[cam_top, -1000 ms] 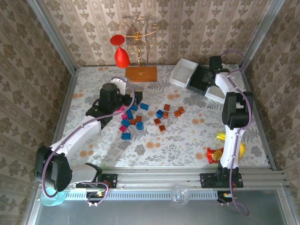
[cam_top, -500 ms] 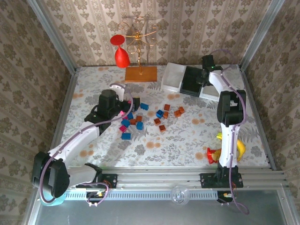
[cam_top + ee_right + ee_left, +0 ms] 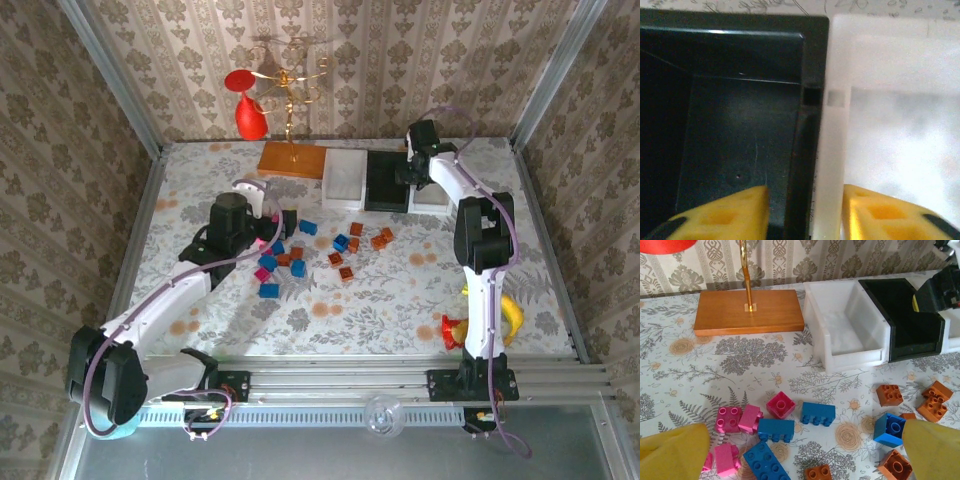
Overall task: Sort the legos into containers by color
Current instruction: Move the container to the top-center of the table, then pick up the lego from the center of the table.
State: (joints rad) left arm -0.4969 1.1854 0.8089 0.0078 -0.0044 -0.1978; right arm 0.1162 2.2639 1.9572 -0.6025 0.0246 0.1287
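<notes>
Magenta, blue and orange-brown legos [image 3: 290,255] lie scattered at mid-table. Up close I see a magenta brick [image 3: 780,405], a blue brick [image 3: 818,413] and an orange brick [image 3: 890,395]. My left gripper [image 3: 272,220] hovers open over the pile's left part, its yellow fingertips [image 3: 675,452] wide apart with nothing between them. Three trays stand in a row at the back: white [image 3: 343,178], black [image 3: 386,182], white [image 3: 432,195]. My right gripper [image 3: 805,210] is partly open across the black tray's wall [image 3: 807,140] and the neighbouring white tray's wall [image 3: 835,150].
The gold stand's wooden base [image 3: 293,160] touches the left white tray [image 3: 852,359]; a red ornament [image 3: 247,115] hangs from the stand. A red-yellow snack packet [image 3: 460,328] lies by the right arm. Patterned walls enclose the table on three sides.
My right gripper has dragged the trays leftward along the back into a straight row, nudging the stand's base left. The left gripper shifted only slightly over the legos.
</notes>
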